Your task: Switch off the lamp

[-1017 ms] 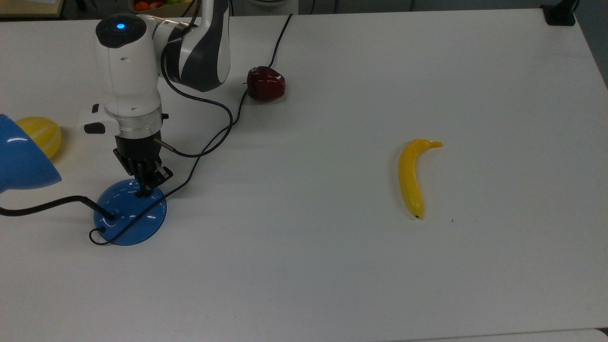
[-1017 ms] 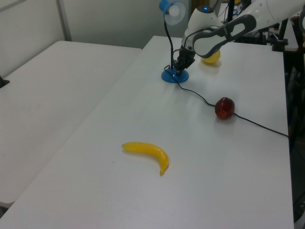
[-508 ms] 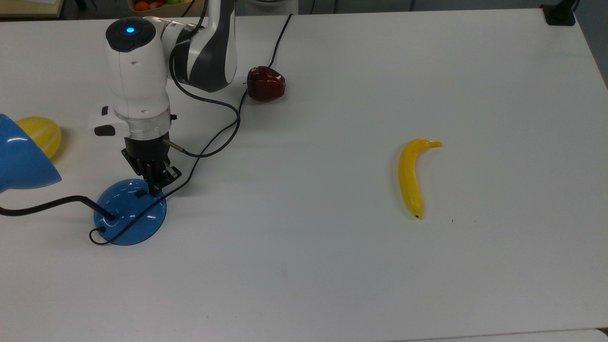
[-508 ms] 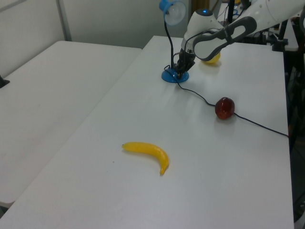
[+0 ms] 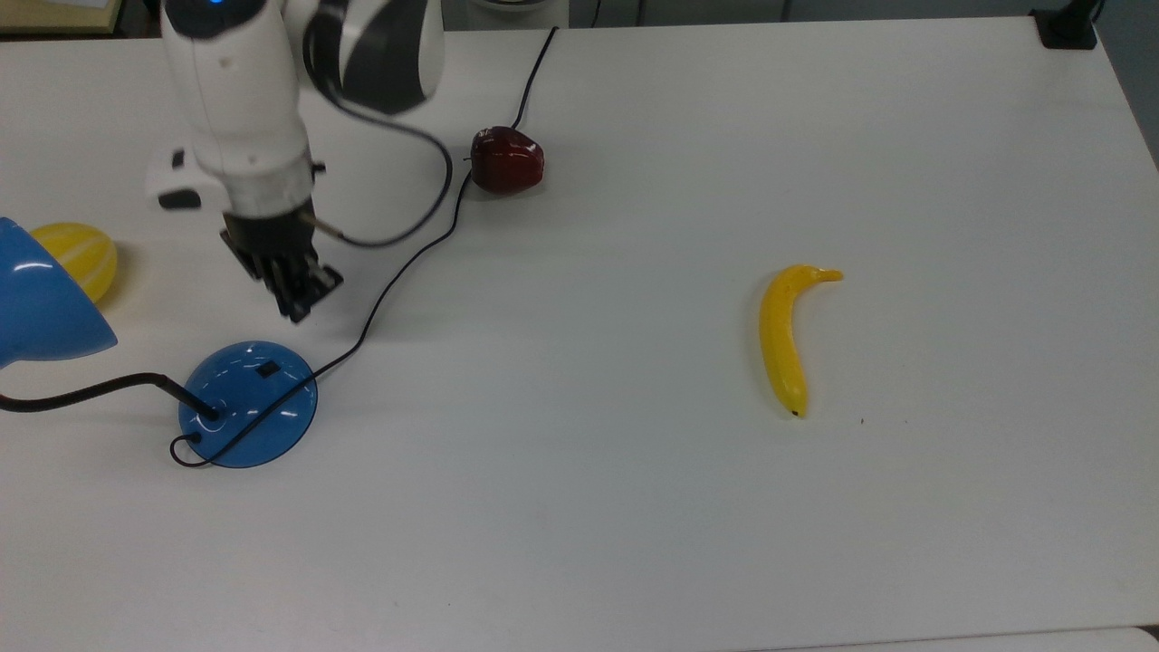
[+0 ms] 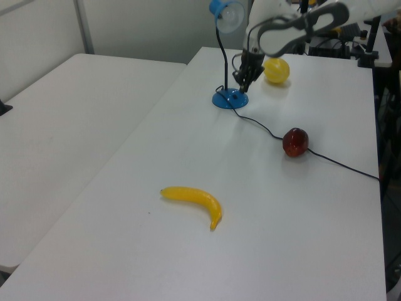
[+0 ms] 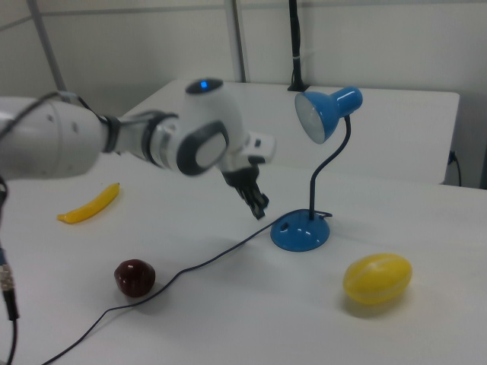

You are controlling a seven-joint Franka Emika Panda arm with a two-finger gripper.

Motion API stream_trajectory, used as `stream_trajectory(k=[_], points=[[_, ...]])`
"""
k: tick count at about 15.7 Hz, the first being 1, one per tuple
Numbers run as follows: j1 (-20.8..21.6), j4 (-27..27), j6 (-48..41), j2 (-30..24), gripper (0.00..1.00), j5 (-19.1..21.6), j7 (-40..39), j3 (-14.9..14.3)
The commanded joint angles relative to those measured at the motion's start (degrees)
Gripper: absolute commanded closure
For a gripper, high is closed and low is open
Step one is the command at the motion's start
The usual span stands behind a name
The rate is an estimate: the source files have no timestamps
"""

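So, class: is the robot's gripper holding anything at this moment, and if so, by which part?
Nothing is held. The gripper hangs in the air above the table, clear of the lamp, with its fingers slightly open.

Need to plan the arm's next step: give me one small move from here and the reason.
Probably keep lifting the gripper clear and stop there. It hangs above the table, apart from the glossy blue dome base of the desk lamp; the small black switch lies uncovered, and the blue cone shade shows no glow in the right view, so another press seems unneeded.
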Motion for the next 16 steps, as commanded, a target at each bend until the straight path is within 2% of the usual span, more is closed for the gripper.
stream_trajectory(k=[1, 2, 7, 10, 12, 16], points=[[1.5, -4.9, -9.6, -10.9, 0.44, 0.3, -4.9, -0.1], [2.6, -6.3, -11.3, -13.1, 0.02, 0.2, -5.0, -0.1], [5.1, -15.9, -15.6, -26.1, 0.00, -0.1, -8.1, 1.3], [6.7, -16.1, -24.4, -30.6, 0.00, 0.0, -8.1, 1.2], [6.7, -16.4, -27.0, -32.4, 0.00, 0.0, -8.2, 1.2], [6.8, -15.8, -27.8, -32.3, 0.00, 0.0, -7.6, 1.1]])
